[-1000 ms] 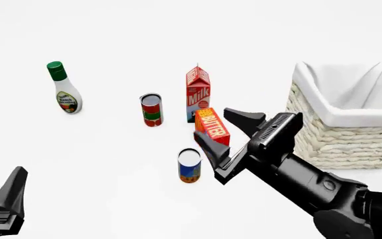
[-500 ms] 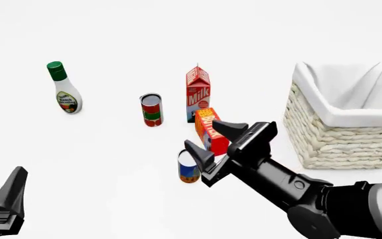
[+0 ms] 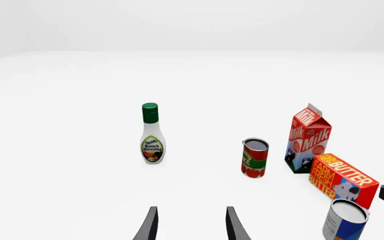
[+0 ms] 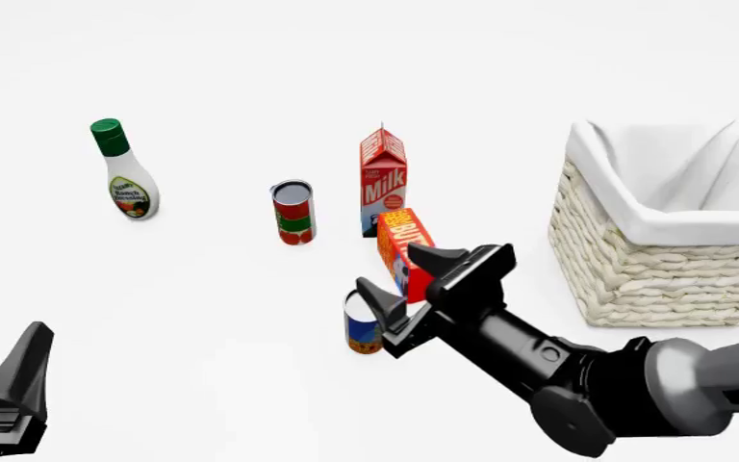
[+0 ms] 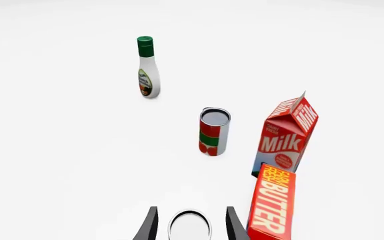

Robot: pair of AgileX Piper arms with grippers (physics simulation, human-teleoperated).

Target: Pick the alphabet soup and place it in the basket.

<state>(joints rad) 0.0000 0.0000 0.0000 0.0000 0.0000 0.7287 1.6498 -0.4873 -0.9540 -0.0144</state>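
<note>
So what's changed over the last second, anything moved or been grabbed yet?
The right end effector has swung left and down, and its open fingers now straddle the alphabet soup, not yet closed on it. Nothing has been grabbed. The left end effector, the basket, butter box and other groceries stayed put.

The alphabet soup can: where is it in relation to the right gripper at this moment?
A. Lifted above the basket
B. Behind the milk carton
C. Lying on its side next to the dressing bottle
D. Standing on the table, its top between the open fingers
D: in the right wrist view the alphabet soup can's silver top sits between the open fingers of the right gripper, and the front view shows the can upright on the table.
</note>
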